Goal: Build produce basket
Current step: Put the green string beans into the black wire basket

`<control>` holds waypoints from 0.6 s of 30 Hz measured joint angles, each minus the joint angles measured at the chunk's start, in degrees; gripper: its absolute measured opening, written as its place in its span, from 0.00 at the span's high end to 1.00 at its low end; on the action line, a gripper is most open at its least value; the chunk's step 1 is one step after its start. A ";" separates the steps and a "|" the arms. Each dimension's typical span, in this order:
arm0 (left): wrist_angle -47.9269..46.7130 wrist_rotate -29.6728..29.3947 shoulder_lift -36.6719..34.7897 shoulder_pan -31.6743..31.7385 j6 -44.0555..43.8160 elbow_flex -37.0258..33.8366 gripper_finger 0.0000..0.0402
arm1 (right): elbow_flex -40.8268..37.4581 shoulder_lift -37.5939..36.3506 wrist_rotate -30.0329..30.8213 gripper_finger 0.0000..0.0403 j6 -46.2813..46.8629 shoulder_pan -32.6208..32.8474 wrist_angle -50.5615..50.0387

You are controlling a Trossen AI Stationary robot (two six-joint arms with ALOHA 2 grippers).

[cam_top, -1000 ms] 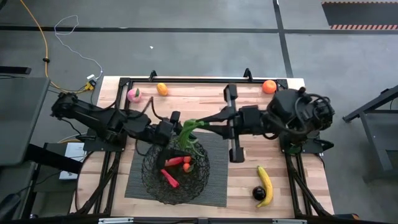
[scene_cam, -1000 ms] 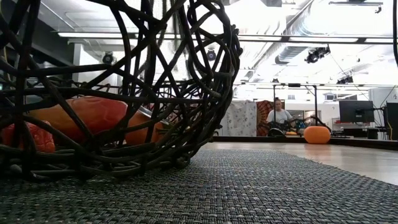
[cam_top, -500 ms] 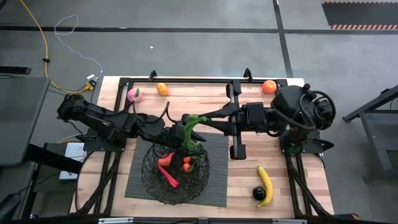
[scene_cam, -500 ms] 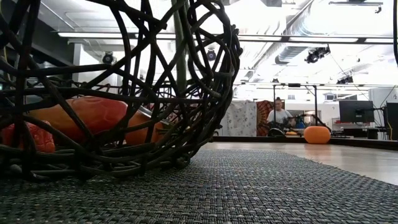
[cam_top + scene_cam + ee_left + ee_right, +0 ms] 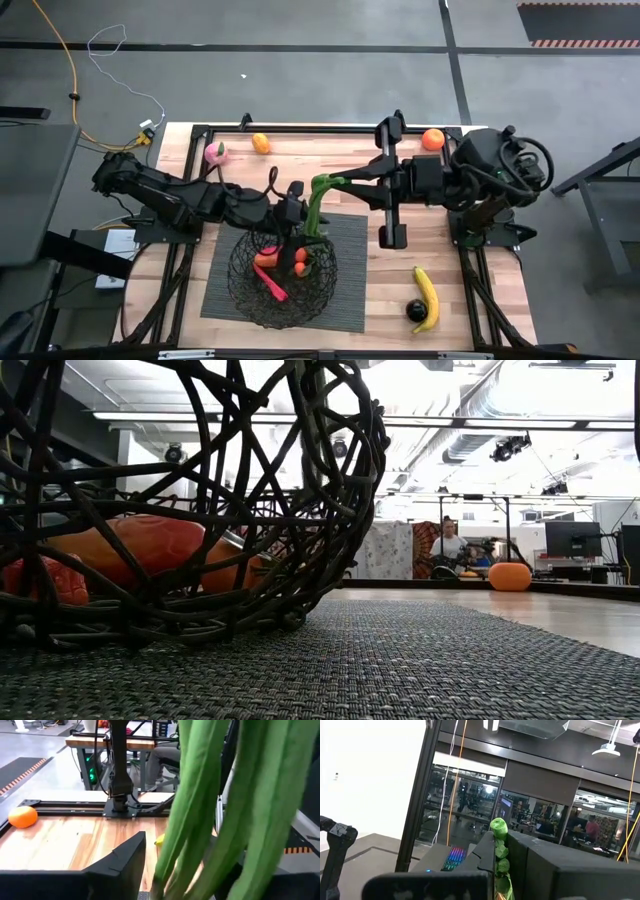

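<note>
Robotics lab: exposed ducts [image 5: 480, 435], monitors [image 5: 573, 538], workbenches [image 5: 107, 742].

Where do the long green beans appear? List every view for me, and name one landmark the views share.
High view: long green beans at the round black wire basket's far rim.
Low view: not visible.
Left wrist view: filling the picture's right half.
Right wrist view: stem end at centre.
Shared landmark: the orange at the table's far right edge.

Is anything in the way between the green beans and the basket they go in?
Nothing visible is. The green beans hang right over the basket's open top, pinched at one end by the right gripper, with the left gripper beside them. Below are only red and orange produce pieces already lying inside.
</note>
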 joint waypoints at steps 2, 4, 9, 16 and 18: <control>0.74 0.02 0.33 0.34 0.00 0.00 0.59 | -0.01 -0.01 0.00 0.99 0.00 -0.02 -0.26; 0.85 0.01 0.85 0.75 0.00 0.00 0.61 | -0.01 0.01 0.00 0.99 0.01 -0.16 -0.33; -1.35 -1.92 1.85 1.25 0.00 0.00 0.70 | -0.01 0.01 0.00 0.99 0.09 -0.17 -0.33; -7.51 -4.43 1.49 1.20 1.33 0.00 0.94 | -0.01 0.05 0.04 0.99 0.25 -0.17 -0.61; -8.64 -6.53 0.75 1.22 2.92 0.00 0.97 | -0.01 0.05 -0.12 0.99 1.15 -0.18 -0.51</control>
